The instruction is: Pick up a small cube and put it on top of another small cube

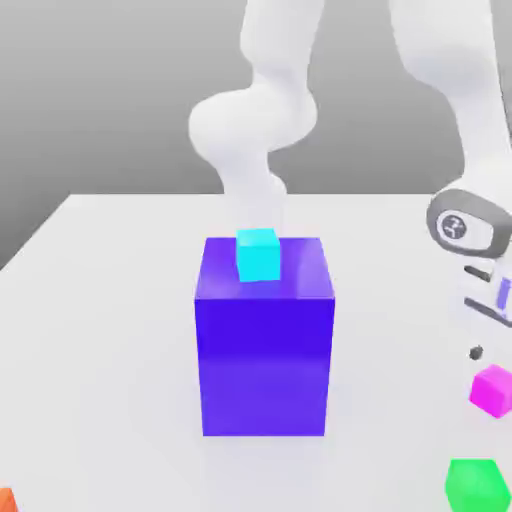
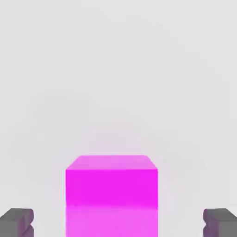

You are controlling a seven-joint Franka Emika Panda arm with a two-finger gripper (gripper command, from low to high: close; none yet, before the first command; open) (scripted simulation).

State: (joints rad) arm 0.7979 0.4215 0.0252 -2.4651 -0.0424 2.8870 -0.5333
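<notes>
A plain grey backdrop stood behind a white bench (image 1: 110, 300), and near the bench's middle rose a tall blue block (image 1: 265, 340) with a small cyan cube (image 1: 258, 255) resting on its top face near its centre. In the exterior view the Panda arm reached down at about 3 o'clock from the block, and a small magenta cube (image 1: 492, 390) sat just below the wrist there, with a green cube (image 1: 476, 484) near it at roughly 6 o'clock and an orange corner (image 1: 6, 499) well apart at the block's 8 o'clock. The gripper (image 2: 118, 222) was spread wide, its two dark fingertips (image 2: 17, 221) standing either side of the magenta cube with clear gaps, not touching it. That straddling pose looked chosen for a grasp: the cube lay centred between the fingers, so closing should catch it squarely. Judging by this, the pick had not yet been made.
</notes>
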